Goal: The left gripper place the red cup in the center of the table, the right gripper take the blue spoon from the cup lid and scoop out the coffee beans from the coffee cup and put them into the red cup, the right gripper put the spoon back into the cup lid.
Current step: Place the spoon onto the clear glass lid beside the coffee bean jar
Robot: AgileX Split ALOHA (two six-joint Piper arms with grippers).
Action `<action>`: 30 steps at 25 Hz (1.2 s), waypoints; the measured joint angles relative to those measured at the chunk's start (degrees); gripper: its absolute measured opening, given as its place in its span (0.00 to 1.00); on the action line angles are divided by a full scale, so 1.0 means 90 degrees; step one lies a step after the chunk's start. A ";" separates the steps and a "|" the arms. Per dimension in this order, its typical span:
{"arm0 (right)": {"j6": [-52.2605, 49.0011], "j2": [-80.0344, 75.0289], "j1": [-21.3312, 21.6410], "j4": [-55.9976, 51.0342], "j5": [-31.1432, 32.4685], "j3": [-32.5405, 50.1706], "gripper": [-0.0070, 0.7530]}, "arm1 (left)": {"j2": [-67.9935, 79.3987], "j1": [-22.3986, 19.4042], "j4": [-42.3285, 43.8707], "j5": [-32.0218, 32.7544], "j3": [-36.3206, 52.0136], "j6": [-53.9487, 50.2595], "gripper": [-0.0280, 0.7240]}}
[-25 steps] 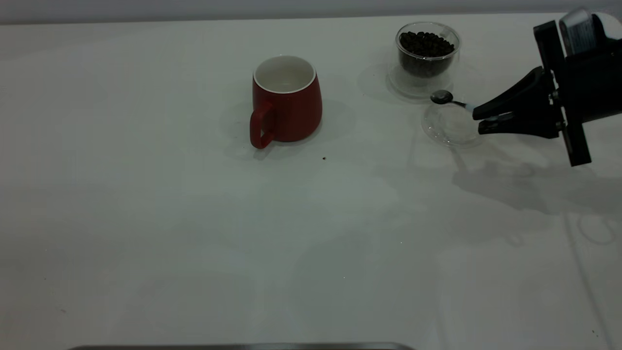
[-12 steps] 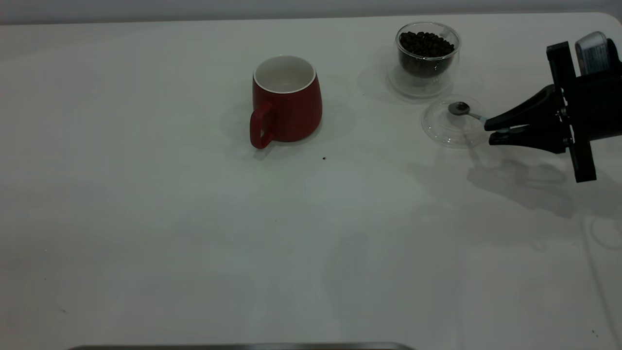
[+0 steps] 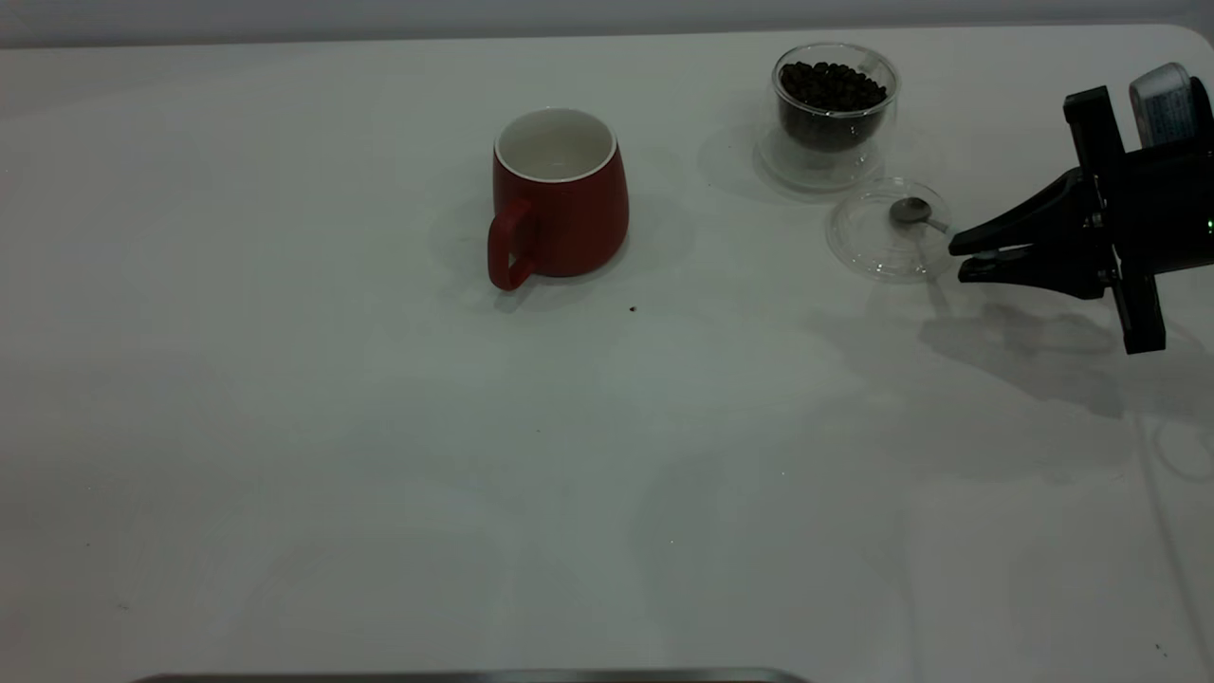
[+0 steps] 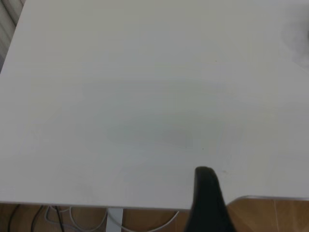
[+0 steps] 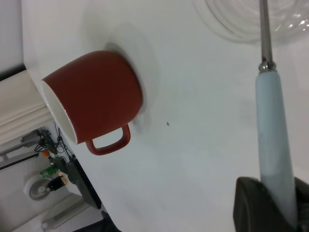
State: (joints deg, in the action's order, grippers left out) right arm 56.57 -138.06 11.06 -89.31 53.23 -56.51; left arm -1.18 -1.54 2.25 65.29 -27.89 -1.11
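Observation:
The red cup (image 3: 560, 194) stands upright near the table's middle, handle toward the front; it also shows in the right wrist view (image 5: 94, 96). My right gripper (image 3: 960, 258) is at the right, shut on the blue spoon (image 5: 273, 145) by its pale blue handle. The spoon's metal bowl (image 3: 910, 210) rests over the clear cup lid (image 3: 877, 232). The glass coffee cup (image 3: 835, 100) full of coffee beans stands behind the lid on a clear saucer. Only one finger (image 4: 207, 203) of my left gripper shows, at the table's near edge.
A stray coffee bean (image 3: 633, 308) lies on the white table in front of the red cup. The table's right edge and back corner are near the right arm. Floor and cables show past the table edge in the left wrist view.
My right gripper carried the spoon back from beside the coffee cup to the right, and the spoon bowl now sits lower over the lid. The red cup has not moved.

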 joint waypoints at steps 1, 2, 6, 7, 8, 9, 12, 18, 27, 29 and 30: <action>0.0000 0.0000 0.0000 -0.0005 -0.0013 0.0000 0.16 | 0.0000 0.0000 0.0000 0.0000 0.0000 0.0000 0.82; 0.0000 0.0000 0.0000 -0.0005 -0.0027 0.0000 0.16 | 0.0000 0.0000 0.0000 0.0000 0.0000 0.0000 0.82; 0.0007 0.0000 0.0000 -0.0013 -0.0115 0.0000 0.16 | 0.0000 0.0000 0.0000 0.0000 0.0000 0.0006 0.82; 0.0038 0.0000 0.0000 -0.0013 -0.0127 0.0000 0.16 | 0.0000 0.0000 0.0000 0.0000 0.0000 0.0006 0.82; 0.0074 0.0000 0.0000 -0.0013 -0.0139 0.0000 0.16 | 0.0000 0.0000 0.0000 0.0000 0.0000 0.0006 0.82; 0.0095 0.0000 0.0000 -0.0013 -0.0151 0.0000 0.16 | 0.0000 0.0000 0.0000 0.0000 0.0000 0.0006 0.82; 0.0123 0.0000 -0.0013 -0.0027 -0.0174 0.0000 0.16 | 0.0000 0.0000 0.0000 0.0000 0.0000 0.0013 0.82; 0.0236 0.0000 -0.0078 -0.0158 -0.0280 0.0000 0.16 | 0.0000 0.0000 0.0000 -0.0005 0.0000 0.0013 0.82; 0.0446 0.0000 -0.0148 -0.0259 -0.0341 0.0000 0.28 | 0.0000 0.0000 0.0000 -0.0005 0.0000 0.0013 0.82; 0.0446 0.0000 -0.0148 -0.0265 -0.0341 0.0000 0.37 | 0.0000 0.0000 0.0000 -0.0005 0.0000 0.0013 0.82; 0.0452 0.0000 -0.0148 -0.0265 -0.0341 0.0000 0.42 | 0.0000 0.0000 0.0000 -0.0005 0.0000 0.0013 0.82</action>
State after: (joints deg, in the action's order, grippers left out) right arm 60.64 -138.06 9.73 -91.69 50.16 -56.51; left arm -1.18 -1.54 2.25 65.25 -27.89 -1.00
